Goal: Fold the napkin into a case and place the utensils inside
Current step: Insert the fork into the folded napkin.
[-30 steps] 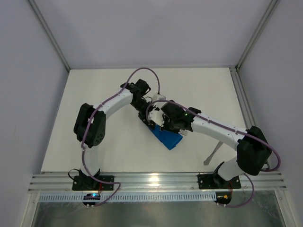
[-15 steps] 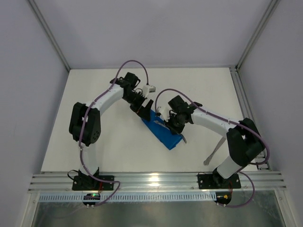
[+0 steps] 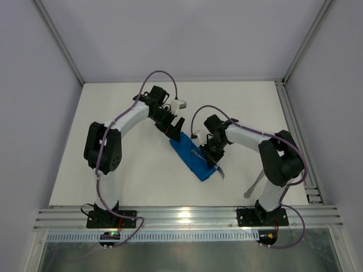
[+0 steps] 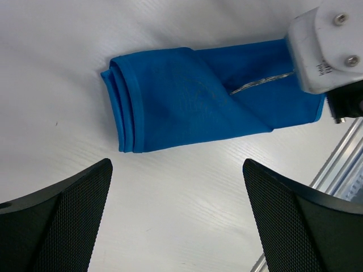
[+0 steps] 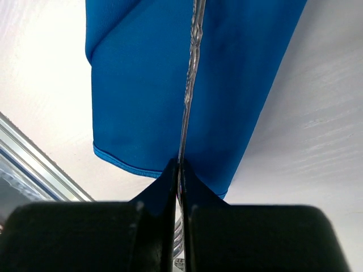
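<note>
The napkin (image 3: pixel 191 156) lies folded into a narrow blue case (image 4: pixel 181 102) at mid-table, running diagonally. My right gripper (image 3: pixel 212 155) is at its near right end, shut on the fork (image 5: pixel 191 68). The fork's handle reaches over the cloth and goes under a diagonal flap (image 4: pixel 262 83). Its tines (image 3: pixel 219 171) stick out behind the jaws. My left gripper (image 3: pixel 174 131) hangs wide open above the table, just beyond the case's far left end, with nothing between its fingers (image 4: pixel 57 221). A second silver utensil (image 3: pixel 255 184) lies on the table by the right arm's base.
The right arm's white wrist housing (image 4: pixel 326 45) hangs over the case's right end. Metal rails run along the table's near edge (image 3: pixel 187 218) and right side (image 3: pixel 289 119). Grey walls enclose the white table (image 3: pixel 113 170).
My left gripper has let go of the napkin, opened wide and drawn back to the far left. The right gripper, still shut on the fork, has shifted along the case.
</note>
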